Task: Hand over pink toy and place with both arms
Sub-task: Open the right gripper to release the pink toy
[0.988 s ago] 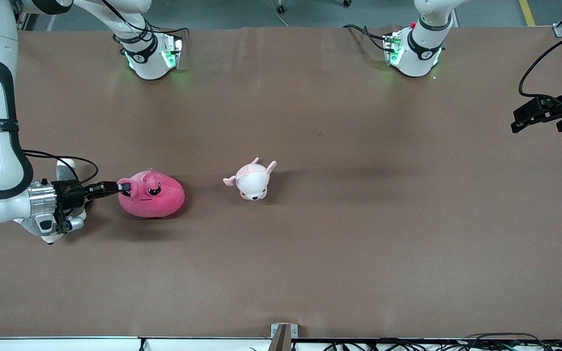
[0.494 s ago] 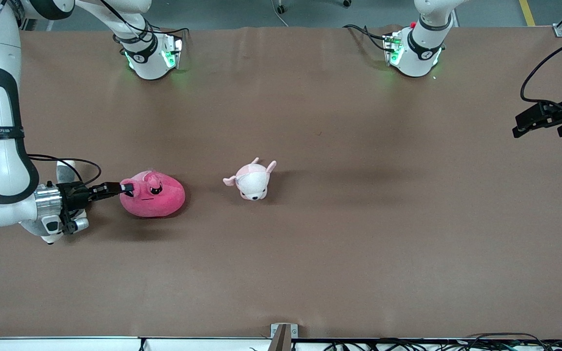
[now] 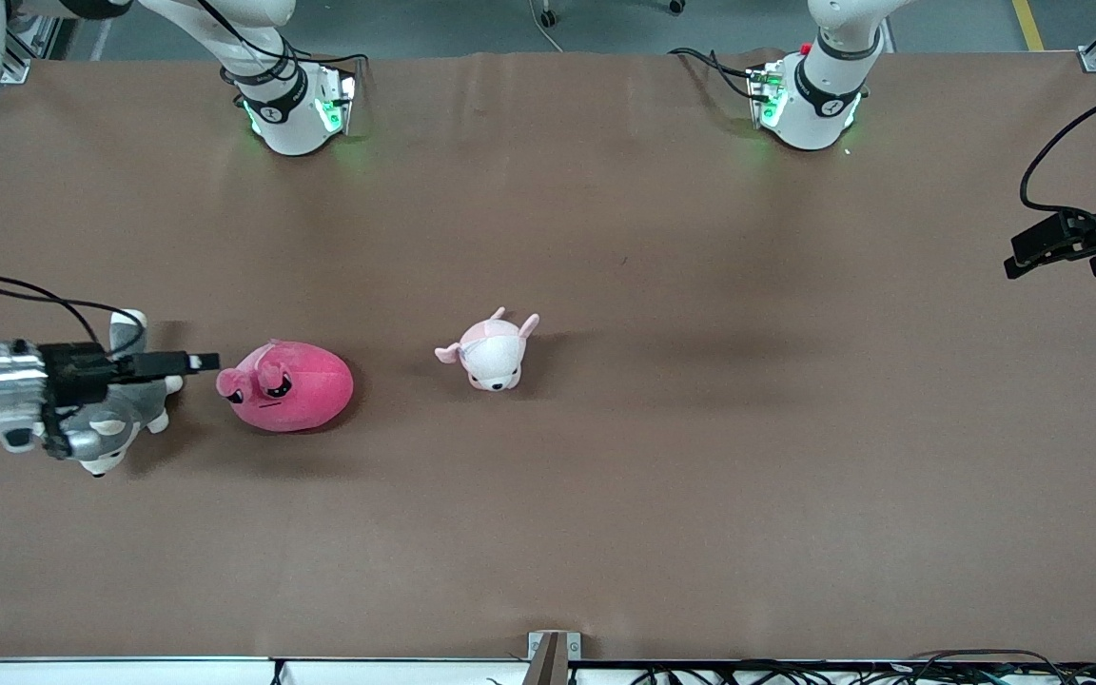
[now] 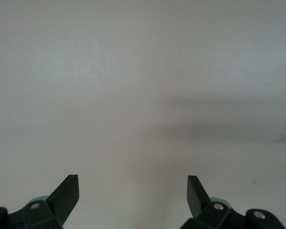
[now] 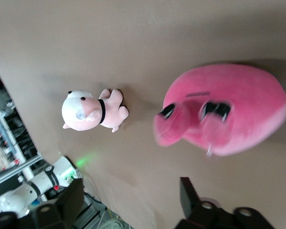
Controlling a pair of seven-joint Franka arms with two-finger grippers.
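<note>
Brown table [image 3: 662, 495] lay bare around the pink toy [image 3: 286, 386], just clear of the open right gripper [image 3: 194, 362]; left gripper [image 3: 1052, 249] waited open at the table's edge.

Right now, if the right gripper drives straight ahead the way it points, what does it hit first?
Most likely the pink toy. The right gripper is open and aimed at its ear end with a small gap between. Height is hard to judge, so it might skim over the top.

Brown table [image 3: 700, 476] bearing pink toy [image 3: 296, 388], pale plush [image 3: 491, 352], husky plush [image 3: 115, 433]
</note>
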